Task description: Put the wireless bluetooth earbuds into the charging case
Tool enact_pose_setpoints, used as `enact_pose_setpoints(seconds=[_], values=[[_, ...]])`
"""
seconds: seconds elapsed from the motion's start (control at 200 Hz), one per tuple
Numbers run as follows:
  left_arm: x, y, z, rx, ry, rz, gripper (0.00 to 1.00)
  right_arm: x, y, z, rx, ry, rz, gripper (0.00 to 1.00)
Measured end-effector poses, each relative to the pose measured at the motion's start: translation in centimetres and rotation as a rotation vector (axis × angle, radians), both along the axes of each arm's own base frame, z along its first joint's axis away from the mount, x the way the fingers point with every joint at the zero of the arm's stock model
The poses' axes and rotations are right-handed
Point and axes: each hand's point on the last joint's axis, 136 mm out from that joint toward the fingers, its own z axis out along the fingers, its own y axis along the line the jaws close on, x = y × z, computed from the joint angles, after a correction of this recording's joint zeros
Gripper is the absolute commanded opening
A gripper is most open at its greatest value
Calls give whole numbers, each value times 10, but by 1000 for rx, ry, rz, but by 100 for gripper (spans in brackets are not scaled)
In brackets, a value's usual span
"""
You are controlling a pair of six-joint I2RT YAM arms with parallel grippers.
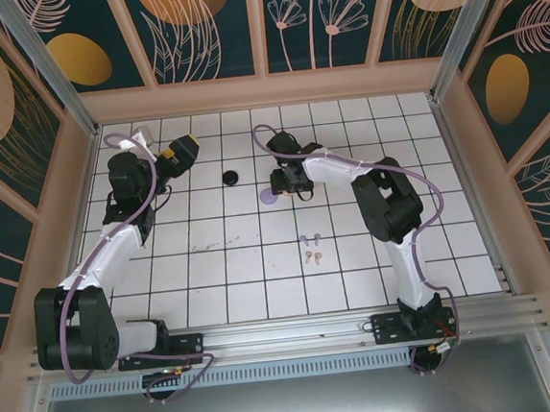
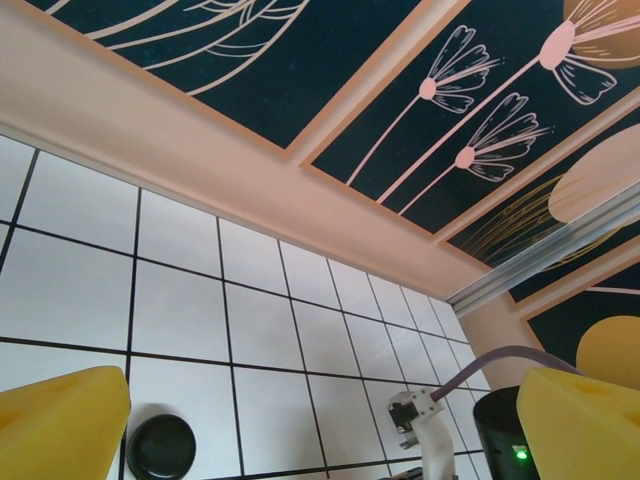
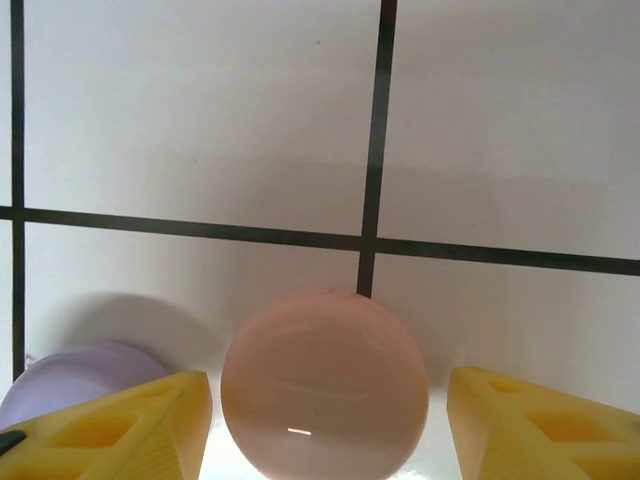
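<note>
Your right claw stands spread, straddling the pink case with a sliver of gap on either side, so it is pinching nothing. The lavender case sits just left of the pink one. Your left claw is spread wide at the far left, and the black case is near it. The lavender earbuds and pink earbuds lie loose on the tiled table, nearer you and apart from the cases.
</note>
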Motion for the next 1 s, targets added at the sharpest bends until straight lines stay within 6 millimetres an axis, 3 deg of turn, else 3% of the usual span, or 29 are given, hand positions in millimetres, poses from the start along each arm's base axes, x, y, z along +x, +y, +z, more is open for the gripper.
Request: enact_pose_setpoints(seconds=[0.35,0.611,0.781,0.891,1.001], values=[[-4,5,-20,-101,60,49,99,3,1,-8,-4,14,-20,53],[-4,9,-34,-207,124,93,99,3,2,-7,4,16,-37,39],[-5,8,-32,-230,116,83,95,3,2,-6,12,15,-42,37],[-6,4,-32,-231,112,66,95,-4,-2,2,25,10,-55,37],[-10,-8,-31,-213,106,30,94,-9,-5,32,73,-27,-77,37]])
